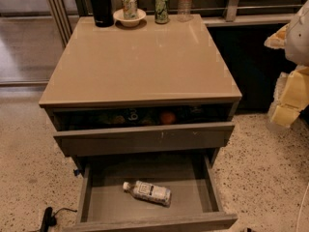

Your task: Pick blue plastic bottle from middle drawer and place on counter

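Observation:
The blue plastic bottle [147, 192], clear with a white cap and a white printed label, lies on its side in the open middle drawer [188, 187], cap pointing left. The drawer is pulled far out and has a bare grey floor. Above it is the glossy tan counter [140, 62]. My gripper [289, 98], a pale white and yellowish shape, hangs at the right edge of the view. It is beside the cabinet at about counter height, well apart from the bottle and holding nothing I can see.
At the counter's back edge stand a black flask [100, 4], a white bowl [129, 18] holding a can, a second can [161, 7] and a taller clear bottle [185, 3]. The upper drawer [145, 137] is slightly open, showing an orange fruit [167, 117]. A black cable [48, 217] lies on the floor at left.

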`<act>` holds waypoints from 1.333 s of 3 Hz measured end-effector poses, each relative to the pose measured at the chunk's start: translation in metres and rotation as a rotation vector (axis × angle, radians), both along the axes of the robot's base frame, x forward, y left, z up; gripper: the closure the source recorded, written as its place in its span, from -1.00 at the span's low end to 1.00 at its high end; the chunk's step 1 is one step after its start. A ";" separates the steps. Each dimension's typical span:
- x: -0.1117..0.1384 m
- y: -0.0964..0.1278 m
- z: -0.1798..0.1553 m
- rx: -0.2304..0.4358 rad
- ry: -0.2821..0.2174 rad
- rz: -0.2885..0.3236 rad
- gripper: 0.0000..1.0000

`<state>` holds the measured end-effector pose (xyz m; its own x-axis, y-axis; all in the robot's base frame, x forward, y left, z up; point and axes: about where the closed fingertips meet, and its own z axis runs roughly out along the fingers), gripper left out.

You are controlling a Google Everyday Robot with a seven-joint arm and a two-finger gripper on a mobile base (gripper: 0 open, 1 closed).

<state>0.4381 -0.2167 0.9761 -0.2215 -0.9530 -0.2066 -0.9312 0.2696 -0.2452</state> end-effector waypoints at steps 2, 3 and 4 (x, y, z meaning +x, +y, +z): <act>-0.003 0.018 -0.019 0.043 0.022 0.017 -1.00; -0.006 0.033 -0.043 0.076 0.057 0.027 -1.00; -0.009 0.049 -0.082 0.096 0.106 0.023 -1.00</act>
<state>0.4289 -0.1677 0.8946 -0.2258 -0.9350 -0.2735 -0.9566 0.2658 -0.1190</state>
